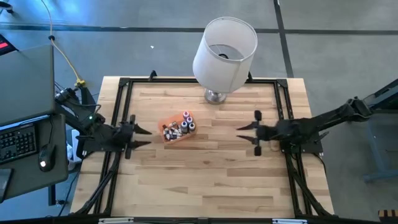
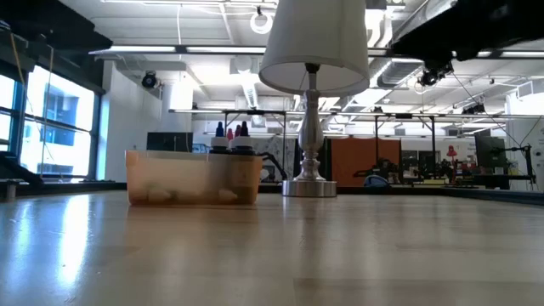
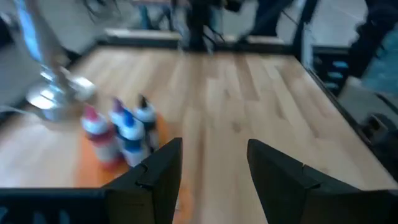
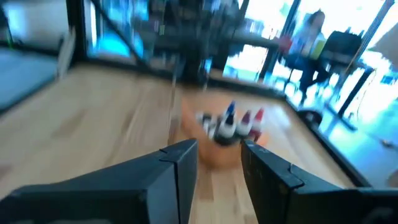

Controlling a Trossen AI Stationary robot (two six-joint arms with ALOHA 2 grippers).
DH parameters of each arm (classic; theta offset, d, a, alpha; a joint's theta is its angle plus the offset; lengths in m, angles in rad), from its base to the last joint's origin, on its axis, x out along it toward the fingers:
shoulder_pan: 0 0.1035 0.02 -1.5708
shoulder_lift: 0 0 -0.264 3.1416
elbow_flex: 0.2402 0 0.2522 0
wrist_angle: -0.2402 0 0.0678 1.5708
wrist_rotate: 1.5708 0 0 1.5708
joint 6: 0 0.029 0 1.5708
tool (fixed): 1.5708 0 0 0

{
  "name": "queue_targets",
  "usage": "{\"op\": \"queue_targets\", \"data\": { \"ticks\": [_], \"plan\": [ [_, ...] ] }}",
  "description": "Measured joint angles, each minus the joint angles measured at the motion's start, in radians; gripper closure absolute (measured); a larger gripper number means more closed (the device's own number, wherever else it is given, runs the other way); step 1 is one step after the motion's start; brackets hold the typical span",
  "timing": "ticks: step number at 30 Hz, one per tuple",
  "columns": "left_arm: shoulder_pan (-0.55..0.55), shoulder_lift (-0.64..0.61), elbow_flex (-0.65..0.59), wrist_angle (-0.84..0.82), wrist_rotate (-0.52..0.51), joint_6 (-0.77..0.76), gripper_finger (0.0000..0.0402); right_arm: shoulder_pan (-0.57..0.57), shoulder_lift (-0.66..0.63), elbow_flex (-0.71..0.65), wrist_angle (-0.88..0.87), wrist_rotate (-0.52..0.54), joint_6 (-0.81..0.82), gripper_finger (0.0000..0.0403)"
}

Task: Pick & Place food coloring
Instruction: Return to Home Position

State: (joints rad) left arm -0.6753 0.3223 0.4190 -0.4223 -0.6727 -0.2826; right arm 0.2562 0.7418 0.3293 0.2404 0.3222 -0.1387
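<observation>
Open workshop hall with white ceiling beams [image 2: 204, 25] and strip lights [image 2: 170, 48] (all lit), tall windows [image 2: 55, 119] at one side, grey floor [image 1: 336, 56], dark desk [image 1: 56, 155] with keyboard [image 1: 17, 142] beside pale wooden table [image 1: 205, 180].

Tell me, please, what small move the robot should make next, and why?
Probably draw both arms back to rest: the food coloring bottles sit in the orange tray, none shows on the table, and the left gripper and right gripper are open and empty.

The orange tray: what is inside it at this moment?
Inside the orange tray are small food coloring bottles. Some stand upright with red and blue caps, and others lie flat. They overlap, so their exact number, and any bottles beneath, cannot be seen.
</observation>
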Motion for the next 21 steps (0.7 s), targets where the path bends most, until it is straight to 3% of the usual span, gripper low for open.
{"op": "queue_targets", "data": {
  "ticks": [4,11,16,21],
  "plan": [
    [0.049,-0.117,-0.024,0.021,-0.028,0.103,0.0222,0.000,-0.209,-0.130,0.090,-0.002,-0.003,0.0285],
    [0.163,-0.203,-0.167,0.254,0.136,0.259,0.0222,0.000,-0.494,-0.295,0.163,-0.004,-0.101,0.0285],
    [0.270,-0.205,-0.239,0.316,0.133,0.280,0.0222,0.000,-0.606,-0.313,0.110,-0.004,-0.115,0.0285],
    [0.380,-0.205,-0.263,0.320,0.204,0.279,0.0222,0.000,-0.647,-0.312,0.097,-0.015,-0.132,0.0286]
  ]
}}
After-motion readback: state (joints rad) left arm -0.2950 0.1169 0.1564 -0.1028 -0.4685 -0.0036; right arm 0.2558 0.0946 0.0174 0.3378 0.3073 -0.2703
